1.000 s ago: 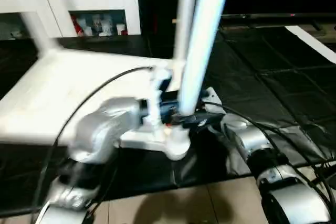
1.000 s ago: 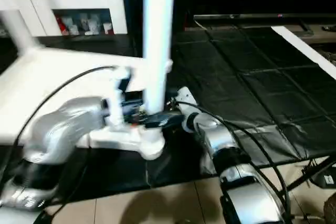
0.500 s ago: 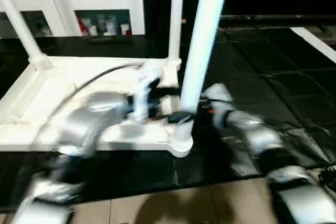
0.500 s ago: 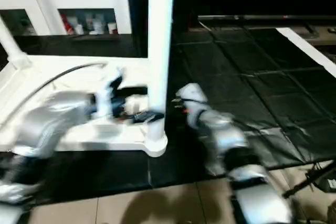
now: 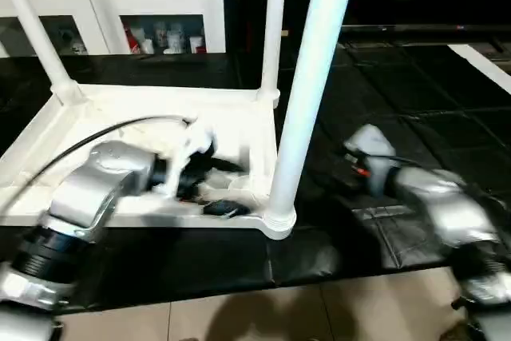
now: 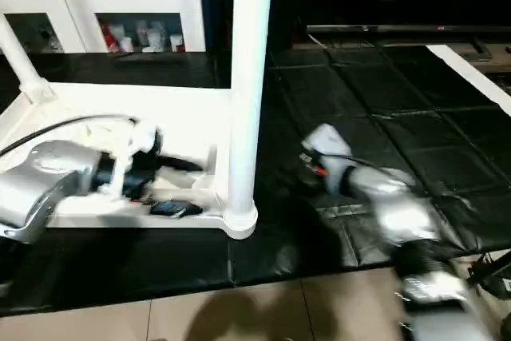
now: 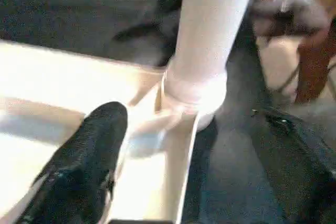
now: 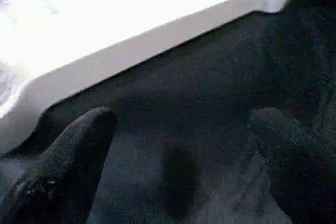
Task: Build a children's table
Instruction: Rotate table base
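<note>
Head pair: from above, facing forward and down over both forearms at the upturned table [image 5: 152,109] on a black mat [image 5: 415,133].
Left wrist: close, low inside the tabletop, facing the near corner leg [image 7: 207,35].
Right wrist: very close to the mat, toward the table's edge.
Shared: the near leg and its socket show in the head pair and the left wrist.

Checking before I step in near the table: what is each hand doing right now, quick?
Left hand: open, holding nothing, over the upturned table top beside the near leg.
Right hand: open, holding nothing.
</note>
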You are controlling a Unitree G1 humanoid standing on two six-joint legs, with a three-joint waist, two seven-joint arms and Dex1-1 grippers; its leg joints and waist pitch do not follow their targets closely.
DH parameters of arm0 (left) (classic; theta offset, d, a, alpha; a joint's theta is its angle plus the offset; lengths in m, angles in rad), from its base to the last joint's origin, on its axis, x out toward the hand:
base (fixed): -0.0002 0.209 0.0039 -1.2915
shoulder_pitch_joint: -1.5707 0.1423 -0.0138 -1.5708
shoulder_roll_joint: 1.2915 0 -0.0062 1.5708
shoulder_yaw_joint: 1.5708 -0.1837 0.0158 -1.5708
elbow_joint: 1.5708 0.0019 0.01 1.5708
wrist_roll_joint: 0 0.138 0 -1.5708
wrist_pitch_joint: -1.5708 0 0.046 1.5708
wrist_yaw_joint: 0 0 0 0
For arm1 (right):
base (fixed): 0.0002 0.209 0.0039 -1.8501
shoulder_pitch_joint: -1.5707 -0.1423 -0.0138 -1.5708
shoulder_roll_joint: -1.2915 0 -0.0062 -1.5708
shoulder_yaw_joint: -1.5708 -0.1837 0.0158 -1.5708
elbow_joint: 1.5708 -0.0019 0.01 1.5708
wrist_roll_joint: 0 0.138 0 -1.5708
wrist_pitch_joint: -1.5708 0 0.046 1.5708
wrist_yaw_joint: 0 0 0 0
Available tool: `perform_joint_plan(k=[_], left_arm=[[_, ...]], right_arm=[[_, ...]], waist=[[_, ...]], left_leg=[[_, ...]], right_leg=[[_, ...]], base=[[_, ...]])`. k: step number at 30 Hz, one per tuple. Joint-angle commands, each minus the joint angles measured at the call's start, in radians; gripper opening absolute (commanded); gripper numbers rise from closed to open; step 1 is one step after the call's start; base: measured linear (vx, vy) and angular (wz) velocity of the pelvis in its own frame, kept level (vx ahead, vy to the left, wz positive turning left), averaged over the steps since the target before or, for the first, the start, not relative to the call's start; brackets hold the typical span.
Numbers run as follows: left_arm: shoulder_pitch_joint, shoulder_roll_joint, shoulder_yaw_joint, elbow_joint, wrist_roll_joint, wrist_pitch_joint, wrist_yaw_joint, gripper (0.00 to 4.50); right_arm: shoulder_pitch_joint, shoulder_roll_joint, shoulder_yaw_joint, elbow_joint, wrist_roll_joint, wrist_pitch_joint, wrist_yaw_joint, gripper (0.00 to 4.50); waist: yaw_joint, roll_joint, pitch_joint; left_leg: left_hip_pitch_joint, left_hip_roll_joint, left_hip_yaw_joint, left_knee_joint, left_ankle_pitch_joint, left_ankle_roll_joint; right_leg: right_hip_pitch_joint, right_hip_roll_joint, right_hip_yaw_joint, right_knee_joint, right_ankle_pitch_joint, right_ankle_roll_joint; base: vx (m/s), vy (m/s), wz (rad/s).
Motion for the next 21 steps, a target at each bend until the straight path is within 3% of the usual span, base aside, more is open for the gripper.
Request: perform_joint_plan(k=[1, 4, 5, 6, 7, 17, 19, 21], left_arm=[[-0.013, 0.009, -0.035, 0.035, 0.049, -0.059, -0.018, 3.86], [-0.021, -0.001, -0.049, 0.072, 0.07, -0.084, -0.013, 3.64], [-0.029, -0.005, -0.066, 0.098, 0.086, -0.103, -0.016, 3.6], [-0.035, -0.007, -0.078, 0.116, 0.098, -0.118, -0.019, 3.52], [-0.041, -0.01, -0.088, 0.135, 0.111, -0.139, -0.026, 3.42], [-0.069, -0.046, -0.101, 0.217, 0.137, -0.201, -0.052, 2.74], [-0.07, -0.054, -0.11, 0.231, 0.149, -0.219, -0.049, 2.7], [-0.069, -0.062, -0.125, 0.242, 0.167, -0.239, -0.046, 2.35]], right_arm=[[0.012, -0.033, 0.002, -0.079, 0.031, 0.031, 0.063, 4.5], [0.036, -0.059, 0.003, -0.137, 0.057, 0.048, 0.104, 4.5], [0.053, -0.07, 0.003, -0.182, 0.076, 0.065, 0.126, 4.5], [0.064, -0.077, 0.004, -0.212, 0.089, 0.078, 0.14, 4.5], [0.075, -0.084, 0.006, -0.241, 0.101, 0.098, 0.153, 4.5], [0.124, -0.115, 0.03, -0.346, 0.148, 0.175, 0.213, 4.5], [0.131, -0.118, 0.036, -0.363, 0.155, 0.185, 0.223, 4.5], [0.131, -0.118, 0.042, -0.365, 0.156, 0.187, 0.229, 4.5]], waist=[[0.005, 0.011, -0.066], [0.008, 0.007, -0.066], [0.01, 0.012, -0.066], [0.01, 0.006, -0.064], [0.013, 0.007, -0.067], [0.023, 0.005, -0.069], [0.025, 0.006, -0.067], [0.025, 0.005, -0.066]], left_leg=[[0.001, 0.018, -0.003, -0.066, -0.19, 0.046], [0.001, 0.017, -0.003, -0.065, -0.204, 0.039], [0.0, 0.016, -0.004, -0.065, -0.203, 0.038], [0.001, 0.014, -0.003, -0.065, -0.207, 0.045], [0.001, 0.017, -0.004, -0.065, -0.202, 0.045], [0.0, 0.02, -0.006, -0.066, -0.191, 0.04], [0.0, 0.02, -0.006, -0.066, -0.197, 0.042], [0.0, 0.019, -0.006, -0.067, -0.202, 0.04]], right_leg=[[0.063, -0.057, 0.055, -0.079, -0.314, -0.135], [0.063, -0.061, 0.053, -0.085, -0.348, -0.131], [0.062, -0.061, 0.052, -0.085, -0.356, -0.132], [0.061, -0.056, 0.051, -0.091, -0.367, -0.124], [0.061, -0.059, 0.052, -0.088, -0.367, -0.122], [0.062, -0.064, 0.051, -0.085, -0.339, -0.136], [0.061, -0.064, 0.05, -0.088, -0.355, -0.131], [0.061, -0.064, 0.05, -0.09, -0.375, -0.12]], base=[[0.0, 0.0, 0.0], [0.0, 0.0, 0.0], [0.0, 0.0, 0.0], [0.0, 0.0, 0.0], [0.0, 0.0, 0.0], [0.0, 0.0, 0.0], [0.0, 0.0, 0.0], [0.0, 0.0, 0.0]])
